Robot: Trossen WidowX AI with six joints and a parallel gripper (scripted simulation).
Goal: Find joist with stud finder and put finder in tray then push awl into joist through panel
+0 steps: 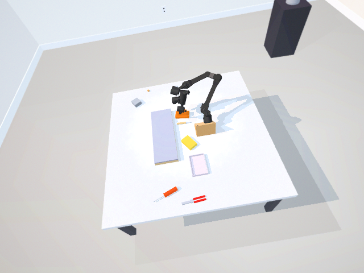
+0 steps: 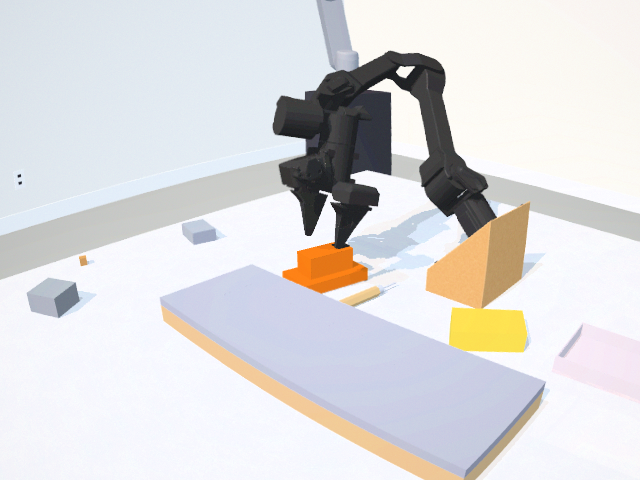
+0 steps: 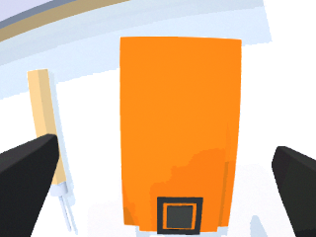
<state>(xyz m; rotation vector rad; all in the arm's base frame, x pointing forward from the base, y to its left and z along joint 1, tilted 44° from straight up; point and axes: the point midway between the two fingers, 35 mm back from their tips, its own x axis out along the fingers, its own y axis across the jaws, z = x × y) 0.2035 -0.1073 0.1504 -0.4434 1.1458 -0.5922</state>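
Observation:
The orange stud finder point(image 1: 182, 116) point(image 2: 330, 266) point(image 3: 173, 109) stands on the table beside the floor panel, its small dark square on top. My gripper point(image 2: 324, 240) point(image 3: 170, 152) is open and empty, pointing down just above the stud finder, with one finger out to each side of it in the wrist view. The awl point(image 1: 181, 123) point(image 2: 361, 296) point(image 3: 44, 104), with a pale wooden handle and thin metal shaft, lies beside the stud finder. The lavender floor panel point(image 1: 164, 137) point(image 2: 336, 351) lies on a wood-coloured base. The pale pink tray point(image 1: 200, 165) point(image 2: 594, 374) is empty.
A yellow block point(image 1: 188, 142) point(image 2: 487, 330) lies between awl and tray. A wooden wedge point(image 1: 205, 129) point(image 2: 504, 258) stands by the arm's base. Grey blocks point(image 2: 53, 297) point(image 2: 199, 231) and a small orange cube point(image 1: 148, 90) point(image 2: 83, 260) lie beyond the panel. A screwdriver point(image 1: 170, 191) and pliers point(image 1: 199, 200) lie near one edge.

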